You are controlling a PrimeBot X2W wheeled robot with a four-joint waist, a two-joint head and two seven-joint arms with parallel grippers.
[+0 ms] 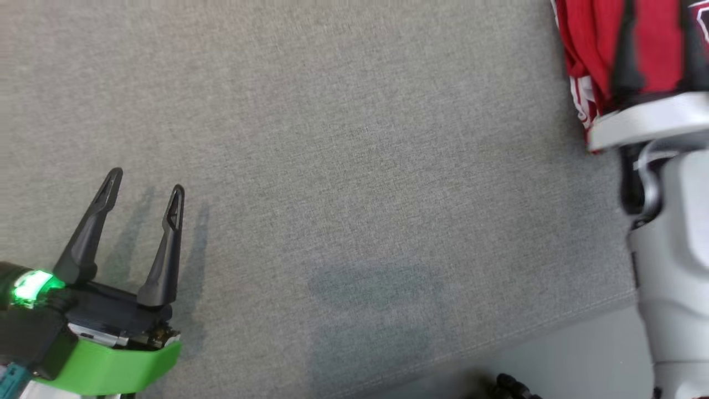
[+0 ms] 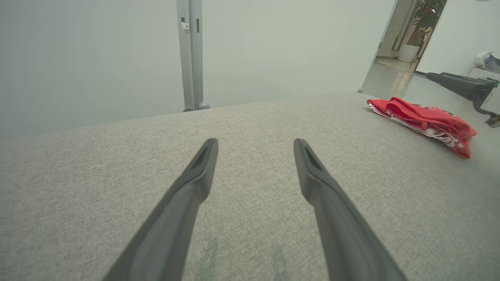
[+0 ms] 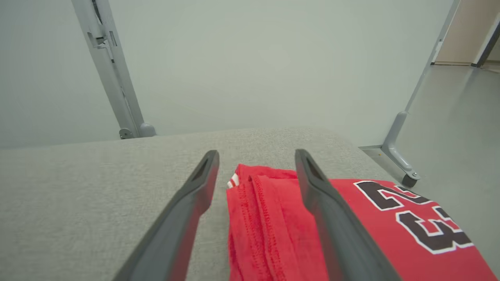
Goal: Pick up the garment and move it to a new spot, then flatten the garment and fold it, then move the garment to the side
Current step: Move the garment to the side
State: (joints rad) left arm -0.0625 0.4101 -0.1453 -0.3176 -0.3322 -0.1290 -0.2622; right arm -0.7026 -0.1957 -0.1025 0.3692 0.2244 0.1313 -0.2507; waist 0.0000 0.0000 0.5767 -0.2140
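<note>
Status: garment (image 3: 273, 226) lay on the grey fabric-topped desk (image 1: 332, 166) as a compact red bundle. Several layers were stacked, stitched hems lined up along 1 edge, the black 23 facing up. That read as folded, not just bunched, though I couldn't check the lower layers.

Right end effector (image 3: 256, 153) was over the garment, jaws standing wide apart. 1 finger was above the red cloth, the other just off the garment's hemmed edge above the desk. No cloth was pinched between them, so it was open and holding nothing. Couldn't tell whether either finger touched the cloth.

Left end effector (image 1: 146, 183) was well apart from the garment, far to its left and low over the desk. Its jaws were also spread and empty.

The desk edge ran near the garment on its right, with floor (image 3: 449, 117) beyond. A wide stretch of desk lay between the garment and the left end effector. So the garment sat at the side, not in the working middle.

Judgement: pick-up, relocate, flatten and fold looked done, and the move to the side looked done or as good as done. Only thing left, as far as I could see, was pulling the right arm clear of the garment without snagging a layer.
</note>
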